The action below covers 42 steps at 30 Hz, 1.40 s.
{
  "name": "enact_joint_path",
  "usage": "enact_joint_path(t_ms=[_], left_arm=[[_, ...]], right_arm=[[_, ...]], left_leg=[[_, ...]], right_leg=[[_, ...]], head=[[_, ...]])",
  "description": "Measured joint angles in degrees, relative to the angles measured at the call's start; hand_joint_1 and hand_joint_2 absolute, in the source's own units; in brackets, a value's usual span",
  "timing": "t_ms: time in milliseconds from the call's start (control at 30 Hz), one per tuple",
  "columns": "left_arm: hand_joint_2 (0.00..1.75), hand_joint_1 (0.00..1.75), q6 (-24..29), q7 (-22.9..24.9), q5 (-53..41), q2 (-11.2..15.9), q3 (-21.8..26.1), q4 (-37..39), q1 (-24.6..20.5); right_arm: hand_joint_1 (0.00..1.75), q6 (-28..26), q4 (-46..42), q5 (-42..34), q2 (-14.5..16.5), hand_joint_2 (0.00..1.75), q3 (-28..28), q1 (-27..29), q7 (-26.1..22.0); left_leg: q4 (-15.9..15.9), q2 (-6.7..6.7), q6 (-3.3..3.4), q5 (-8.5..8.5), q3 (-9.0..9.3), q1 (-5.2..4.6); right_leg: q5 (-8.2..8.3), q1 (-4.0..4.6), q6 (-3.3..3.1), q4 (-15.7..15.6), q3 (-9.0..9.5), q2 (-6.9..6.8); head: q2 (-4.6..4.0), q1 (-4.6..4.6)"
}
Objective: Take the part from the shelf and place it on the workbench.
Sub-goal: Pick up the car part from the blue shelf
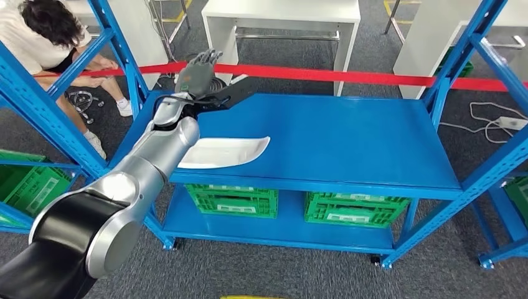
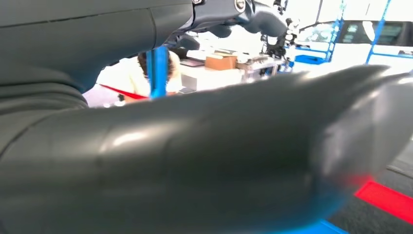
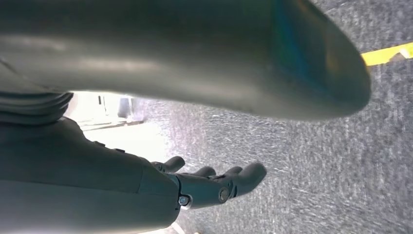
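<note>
**Left hand raised beyond the part; part not yet lifted**

We take the blue shelf (image 1: 348,134) as our landmark. The part (image 1: 225,152), a flat white curved piece, lies on the shelf's top deck near its front left corner, partly hidden by our silver left forearm. The left hand (image 1: 198,73) is raised above the shelf's far left corner, well past the part; its fingers are spread upward and it holds nothing. The right hand (image 3: 214,183) hangs over the grey carpet with fingers loosely extended and apart, also empty. Green crates (image 1: 231,200) sit on the shelf's lower deck. Behind the shelf runs a red tape (image 1: 348,76); a seated person (image 1: 47,37) is beyond its left post, and a white table (image 1: 281,15) stands beyond the tape.

We judge the task barely begun: the part rests untouched on the shelf. The grasp, lift, carry and placement all remain. We cannot tell which surface is the workbench.
</note>
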Motion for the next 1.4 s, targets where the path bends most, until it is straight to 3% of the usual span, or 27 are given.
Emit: enact_joint_path(t_ms=[67,167,200,233,333,367,433,500,567,667,700,733,767,833,900,967,1000,1100,1133,1267,1400], left_arm=[[0.00,0.00,-0.6,0.1,-0.1,0.0,0.0,0.0,-0.2],[0.00,0.00,-1.1,0.9,-0.7,0.0,0.0,0.4,0.1],[0.00,0.00,-1.2,1.2,-0.9,0.0,0.0,0.5,0.3],[0.00,0.00,-1.2,1.6,-1.1,0.0,0.0,0.6,0.4],[1.31,0.00,-0.9,2.2,-1.3,0.0,0.0,0.7,0.4],[1.75,0.00,-0.9,2.2,-1.3,0.0,0.0,0.7,0.3],[1.75,0.00,-0.9,2.2,-1.5,-0.2,-0.1,0.7,0.3],[0.87,0.00,-1.1,2.2,-1.6,-0.3,-0.2,0.7,0.2],[0.00,0.00,-1.3,2.2,-1.7,-0.6,-0.3,0.7,0.2],[0.00,0.00,-1.8,2.3,-2.0,-1.0,-0.5,0.7,0.2],[0.00,0.00,-1.9,2.2,-2.1,-1.1,-0.5,0.8,0.2],[0.00,0.00,-2.0,2.2,-2.2,-1.2,-0.5,0.8,0.2],[0.00,0.00,-2.1,2.0,-2.3,-1.2,-0.6,0.8,0.2],[0.87,0.00,-2.5,1.6,-2.7,-1.3,-0.8,0.8,0.1],[1.75,0.00,-3.4,1.4,-3.6,-1.3,-1.2,0.7,-0.2],[1.75,0.00,-4.7,1.4,-4.9,-1.4,-1.9,0.7,-0.5],[1.75,0.00,-5.4,1.5,-5.4,-1.3,-2.3,0.7,-0.7],[1.75,0.00,-8.3,1.7,-6.4,-1.1,-3.3,0.8,-1.3],[1.75,0.00,-9.7,1.8,-6.9,-1.0,-3.7,0.9,-1.5],[1.75,0.00,-14.4,2.1,-9.0,-0.4,-5.5,1.4,-1.7],[1.75,0.00,-15.8,2.3,-9.7,0.3,-6.6,1.7,-1.7]], right_arm=[[0.00,-0.1,0.0,0.0,0.0,0.00,-0.1,0.0,0.1],[0.00,-0.2,0.0,0.0,0.0,0.00,-0.3,0.0,-0.1],[0.00,-0.2,0.0,0.0,0.0,0.00,-0.4,0.0,-0.1],[0.00,-0.2,0.0,0.0,0.0,0.00,-0.4,0.0,-0.1],[0.00,-0.2,0.0,0.0,0.1,0.00,-0.5,0.0,-0.1],[0.00,-0.2,0.0,0.0,0.1,0.00,-0.5,0.0,-0.1],[0.00,-0.2,0.0,0.1,0.2,0.00,-0.5,0.0,0.0],[0.00,-0.2,0.0,0.1,0.2,0.00,-0.5,0.0,0.0],[0.00,-0.2,0.0,0.1,0.2,0.00,-0.5,0.0,0.0],[0.00,-0.2,0.0,0.1,0.2,0.00,-0.5,0.0,0.0],[0.00,-0.2,0.0,0.1,0.1,0.00,-0.5,0.0,0.0],[0.00,-0.2,0.0,0.1,0.1,0.00,-0.5,0.0,0.0],[0.00,-0.2,0.0,0.1,0.1,0.00,-0.5,0.0,0.0],[0.00,-0.2,0.0,0.1,0.1,0.00,-0.5,0.0,0.0],[0.00,-0.2,0.0,0.1,0.1,0.00,-0.6,0.0,-0.1],[0.00,-0.1,0.0,0.2,0.1,0.00,-0.6,0.0,-0.2],[0.00,-0.1,0.0,0.3,0.2,0.00,-0.6,0.0,-0.2],[0.00,0.0,0.0,0.4,0.2,0.00,-0.7,0.0,-0.2],[0.00,0.1,0.0,0.5,0.2,0.00,-0.7,0.0,-0.2],[0.00,0.3,0.0,0.9,0.2,0.00,-0.9,0.0,-0.2],[0.00,0.4,0.0,1.2,0.2,0.00,-1.0,0.0,-0.2]], left_leg=[[3.1,0.75,-0.77,-2.04,-1.47,0.14],[13.5,1.43,-1.47,-6.58,-7.56,0.53],[15.1,1.48,-1.46,-6.88,-9.00,0.59],[14.7,1.51,-1.29,-5.98,-9.42,0.60],[4.2,1.53,0.11,0.70,-6.06,0.19],[1.3,1.55,0.45,1.80,-5.06,-0.05],[-0.6,1.57,0.81,2.71,-4.46,-0.38],[-1.1,1.68,1.11,3.96,-4.21,-0.10],[-1.7,1.85,1.57,4.86,-4.27,0.34],[-1.6,1.83,2.00,5.44,-5.34,0.44],[-1.3,1.79,2.00,5.52,-5.78,0.45],[-1.1,1.76,1.95,5.58,-6.18,0.46],[-0.8,1.75,1.89,5.60,-6.52,0.49],[-0.1,1.76,1.56,5.58,-7.10,0.48],[0.5,1.70,0.99,5.49,-7.50,0.36],[0.7,1.61,0.36,5.62,-7.61,0.26],[0.5,1.58,0.52,5.64,-7.59,0.22],[-0.2,1.56,2.16,5.91,-7.50,0.10],[-0.3,1.56,2.27,6.10,-7.47,0.08],[-0.7,1.56,0.92,6.85,-7.35,0.12],[-0.8,1.56,0.20,6.98,-7.37,0.16]], right_leg=[[-0.02,-0.13,-0.70,0.0,0.60,0.06],[-0.39,-0.06,-1.08,0.0,0.79,0.11],[-0.46,0.01,-1.12,0.1,0.83,0.15],[-0.50,0.11,-1.13,0.1,0.88,0.21],[-0.54,0.49,-1.08,0.1,1.02,0.39],[-0.50,0.56,-0.95,0.1,0.96,0.39],[-0.37,0.59,-0.44,0.1,0.80,0.35],[-0.40,0.65,0.23,0.1,0.71,0.37],[-2.72,0.68,0.85,2.8,-0.33,0.44],[-9.05,0.43,1.58,13.5,-4.49,0.47],[-9.84,0.35,1.76,15.8,-5.23,0.47],[-9.57,0.26,1.89,16.1,-4.94,0.46],[-8.43,0.13,1.99,14.2,-3.48,0.44],[-6.01,-0.04,2.04,6.7,1.45,0.38],[-5.21,0.09,1.56,2.2,4.07,0.53],[-5.16,0.20,0.84,1.6,4.04,0.71],[-5.18,0.13,0.73,1.2,4.13,0.71],[-4.66,0.09,0.65,0.8,4.20,0.72],[-4.60,0.13,0.53,0.8,4.18,0.72],[-4.43,0.24,0.23,0.8,3.96,0.73],[-4.45,0.25,0.14,0.9,3.86,0.72]], head=[[0.00,-0.20],[0.00,-0.36],[0.00,-0.37],[0.00,-0.38],[0.00,-0.39],[0.00,-0.44],[0.00,-0.54],[0.00,-0.63],[0.00,-0.52],[0.00,-0.34],[0.00,-0.33],[0.00,-0.31],[0.00,-0.30],[0.00,-0.30],[0.00,-0.34],[0.00,-0.38],[0.00,-0.39],[0.00,-0.52],[0.00,-0.54],[0.00,-0.54],[0.00,-0.54]])
